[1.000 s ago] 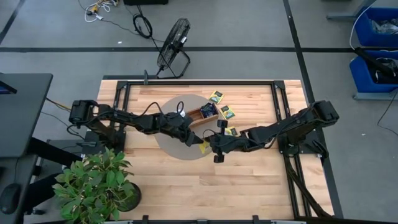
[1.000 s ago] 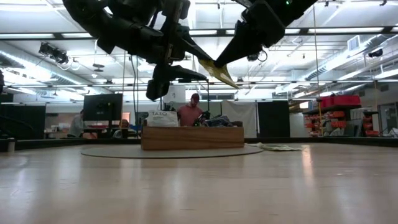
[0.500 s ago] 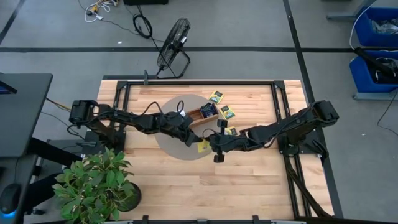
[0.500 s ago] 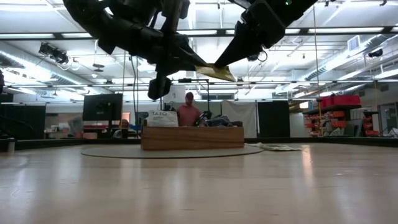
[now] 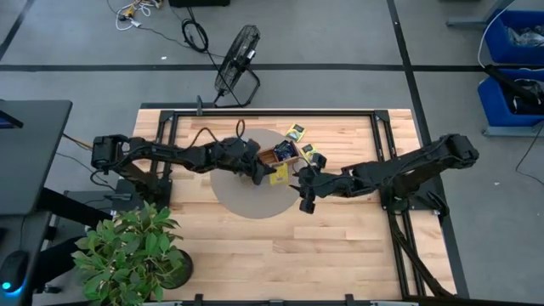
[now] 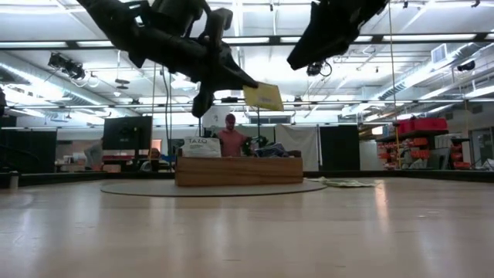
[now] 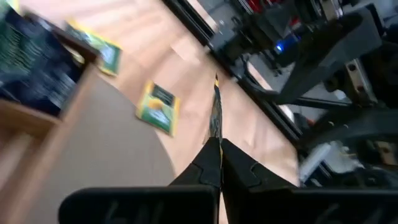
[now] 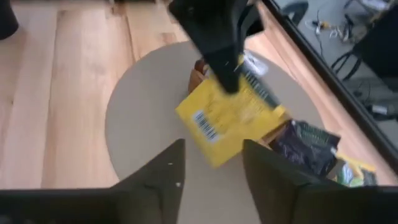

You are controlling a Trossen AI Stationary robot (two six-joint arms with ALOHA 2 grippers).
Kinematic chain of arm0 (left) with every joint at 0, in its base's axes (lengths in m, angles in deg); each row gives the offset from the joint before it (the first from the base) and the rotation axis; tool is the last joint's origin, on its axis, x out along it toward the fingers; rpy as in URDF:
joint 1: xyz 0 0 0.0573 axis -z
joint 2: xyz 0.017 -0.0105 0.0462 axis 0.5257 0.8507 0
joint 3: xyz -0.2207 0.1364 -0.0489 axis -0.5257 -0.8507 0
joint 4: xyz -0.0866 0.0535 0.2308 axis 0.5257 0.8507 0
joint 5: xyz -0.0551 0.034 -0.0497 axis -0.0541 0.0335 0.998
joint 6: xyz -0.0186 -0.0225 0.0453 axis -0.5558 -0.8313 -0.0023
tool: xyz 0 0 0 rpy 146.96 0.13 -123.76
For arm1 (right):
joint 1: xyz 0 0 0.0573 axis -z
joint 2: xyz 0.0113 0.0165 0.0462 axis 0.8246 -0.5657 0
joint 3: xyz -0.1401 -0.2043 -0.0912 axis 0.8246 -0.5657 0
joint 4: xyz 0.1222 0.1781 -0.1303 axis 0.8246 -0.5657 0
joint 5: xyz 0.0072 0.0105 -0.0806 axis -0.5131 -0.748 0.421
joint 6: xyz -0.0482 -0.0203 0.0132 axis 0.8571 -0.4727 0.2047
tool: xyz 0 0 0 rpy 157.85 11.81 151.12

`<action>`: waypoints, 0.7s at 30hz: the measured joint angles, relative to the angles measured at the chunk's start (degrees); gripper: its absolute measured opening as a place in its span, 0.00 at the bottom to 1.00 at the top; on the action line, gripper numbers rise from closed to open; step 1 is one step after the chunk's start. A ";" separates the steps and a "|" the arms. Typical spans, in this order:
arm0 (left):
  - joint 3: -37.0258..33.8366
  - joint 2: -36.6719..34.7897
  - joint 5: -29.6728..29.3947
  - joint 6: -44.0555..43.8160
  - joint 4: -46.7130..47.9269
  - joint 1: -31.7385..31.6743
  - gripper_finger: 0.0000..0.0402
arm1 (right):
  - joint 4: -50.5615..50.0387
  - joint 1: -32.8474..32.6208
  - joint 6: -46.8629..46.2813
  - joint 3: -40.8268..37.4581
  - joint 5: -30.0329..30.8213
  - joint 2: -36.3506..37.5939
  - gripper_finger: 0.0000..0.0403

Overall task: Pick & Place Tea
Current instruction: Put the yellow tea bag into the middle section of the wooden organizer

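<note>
Tea packet (image 5: pixel 278 174), yellow, hangs above the round mat (image 5: pixel 246 197), pinched edge-on in the fully closed left gripper (image 5: pixel 263 175) just beside the wooden tray (image 5: pixel 286 155). To its right, the right gripper (image 5: pixel 306 189) hovers apart from it with fingers spread and nothing between them. More packets (image 5: pixel 295 132) lie on the table (image 5: pixel 340 246) beyond the tray.

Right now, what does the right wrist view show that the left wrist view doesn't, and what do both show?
Right wrist only: the yellow packet's flat face with its barcode, the right claw open short of it, the round mat.
Left wrist only: the packet edge-on in the shut left claw, a loose green-yellow packet on the table.
Both: the held packet, dark packets in the wooden tray.
</note>
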 joint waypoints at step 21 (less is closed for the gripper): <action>0.04 0.00 -5.32 22.17 7.24 -10.76 0.00 | -3.60 1.93 -8.84 -10.54 4.86 14.44 0.48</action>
